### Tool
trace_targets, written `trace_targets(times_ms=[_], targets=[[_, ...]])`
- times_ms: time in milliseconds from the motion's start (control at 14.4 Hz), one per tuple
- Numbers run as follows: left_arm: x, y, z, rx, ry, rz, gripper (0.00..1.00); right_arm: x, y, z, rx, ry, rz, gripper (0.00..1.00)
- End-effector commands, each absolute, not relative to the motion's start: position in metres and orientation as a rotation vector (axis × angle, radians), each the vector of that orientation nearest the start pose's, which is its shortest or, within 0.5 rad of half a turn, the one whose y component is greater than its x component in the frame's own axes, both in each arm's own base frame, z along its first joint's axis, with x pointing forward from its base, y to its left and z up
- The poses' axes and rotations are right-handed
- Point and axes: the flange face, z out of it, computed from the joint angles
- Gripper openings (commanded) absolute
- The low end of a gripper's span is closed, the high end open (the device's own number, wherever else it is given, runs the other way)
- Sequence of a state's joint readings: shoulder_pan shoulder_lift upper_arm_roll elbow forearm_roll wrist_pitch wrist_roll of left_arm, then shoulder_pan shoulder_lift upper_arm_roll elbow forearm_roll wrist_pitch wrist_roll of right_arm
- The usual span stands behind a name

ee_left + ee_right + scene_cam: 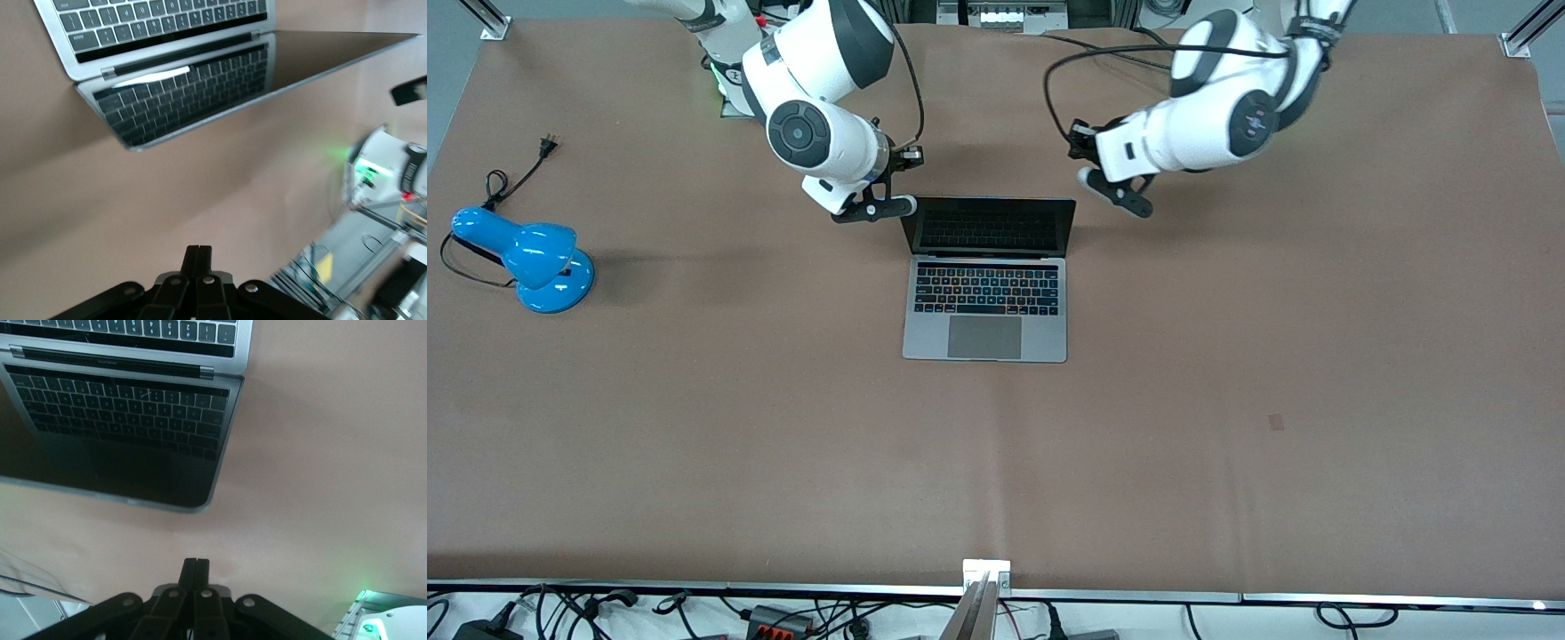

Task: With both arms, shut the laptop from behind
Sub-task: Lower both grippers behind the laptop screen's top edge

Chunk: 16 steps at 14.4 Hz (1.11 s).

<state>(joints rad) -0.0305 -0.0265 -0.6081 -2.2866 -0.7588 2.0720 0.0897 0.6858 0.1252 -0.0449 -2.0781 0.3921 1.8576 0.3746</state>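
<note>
Laptop (987,280) lies open between shut left hand (1116,196) and shut right hand (903,206), touching neither.

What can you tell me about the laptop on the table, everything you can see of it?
The slim silver-grey metal laptop lies open on the brown table, near its middle. Its dark, black-bezelled screen stands up, mirroring the black keyboard; a large grey trackpad lies nearer the front camera. Only the table touches it: the shut right pincer and shut left pincer hover by the screen's top corners.
</note>
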Motion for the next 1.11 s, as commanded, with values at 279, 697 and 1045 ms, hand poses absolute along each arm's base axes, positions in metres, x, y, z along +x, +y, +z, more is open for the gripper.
trace_targets(times_ms=[279,697,1045], targets=[[0.396,-0.344,0.303,2.559,-0.284,-0.185,0.01,0.423,0.357,0.337,-2.912,-0.092,0.656,0.00],[0.427,-0.359,0.279,2.521,-0.292,-0.027,0.01,0.445,0.362,0.343,-2.904,-0.081,0.624,0.00],[0.463,-0.347,0.266,2.476,-0.344,0.015,0.01,0.473,0.375,0.341,-2.902,-0.075,0.588,0.00]])
